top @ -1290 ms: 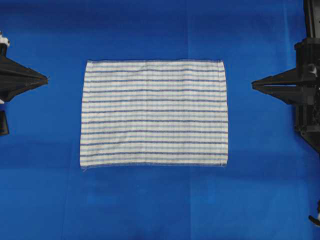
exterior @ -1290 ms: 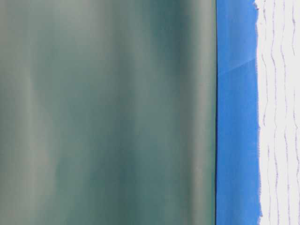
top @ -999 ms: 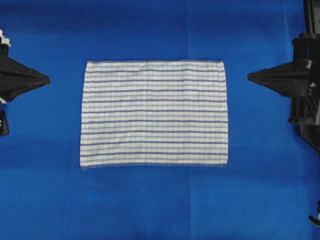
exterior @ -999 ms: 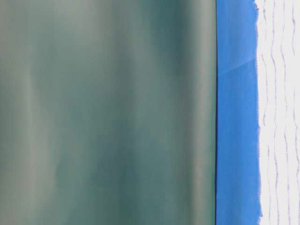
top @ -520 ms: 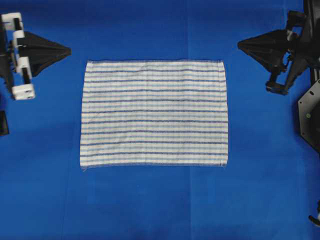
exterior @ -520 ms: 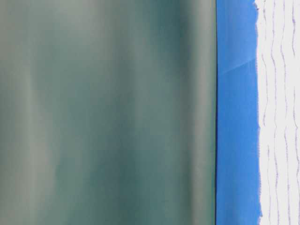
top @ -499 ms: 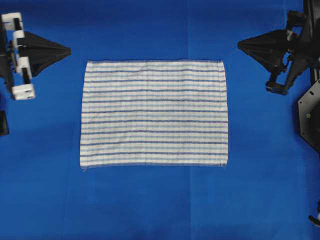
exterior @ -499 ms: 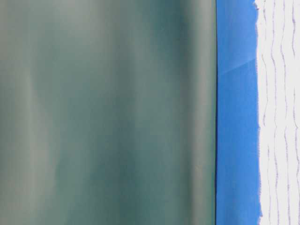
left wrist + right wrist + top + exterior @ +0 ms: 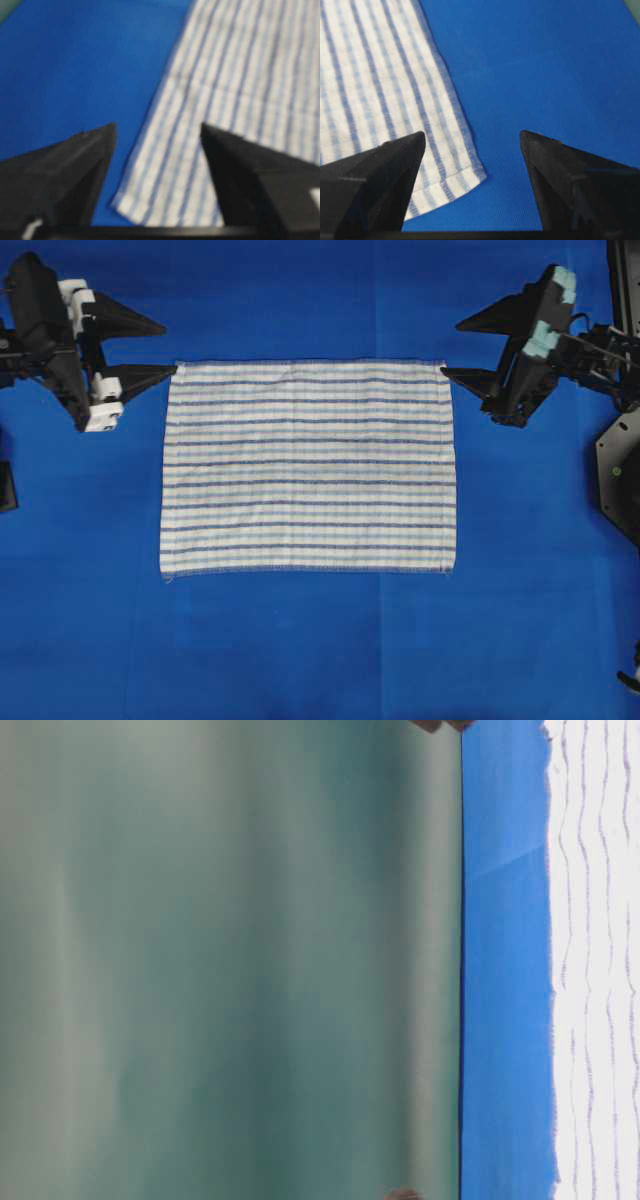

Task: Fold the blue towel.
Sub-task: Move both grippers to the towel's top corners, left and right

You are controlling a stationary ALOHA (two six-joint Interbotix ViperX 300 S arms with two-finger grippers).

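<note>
Blue-striped white towel lies flat and unfolded at the centre of the bench, on the plain blue sheet — nothing folded yet. Left claw sits at the towel's 10 o'clock corner, jaws spread, lower finger tip just at the corner hem; right claw mirrors it at the 2 o'clock corner, also spread and holding nothing. Wrist views show each corner between the two black fingers, with the cloth not pinched. Risks, as judgement: the blue sheet underneath is itself cloth, so a claw closing too low could pinch sheet together with towel and drag both; closing too high could miss the thin hem altogether. If one claw catches and the other slips, the fold would likely go skew, edges not meeting. Materials: towel is a white woven rectangle, thin dark-blue and pale-blue stripes running 9-to-3, stitched hems, a faint crease near the 12 o'clock edge; limp, likely to sag between grips. Sheet is smooth, fine-textured, with slight fold lines.
</note>
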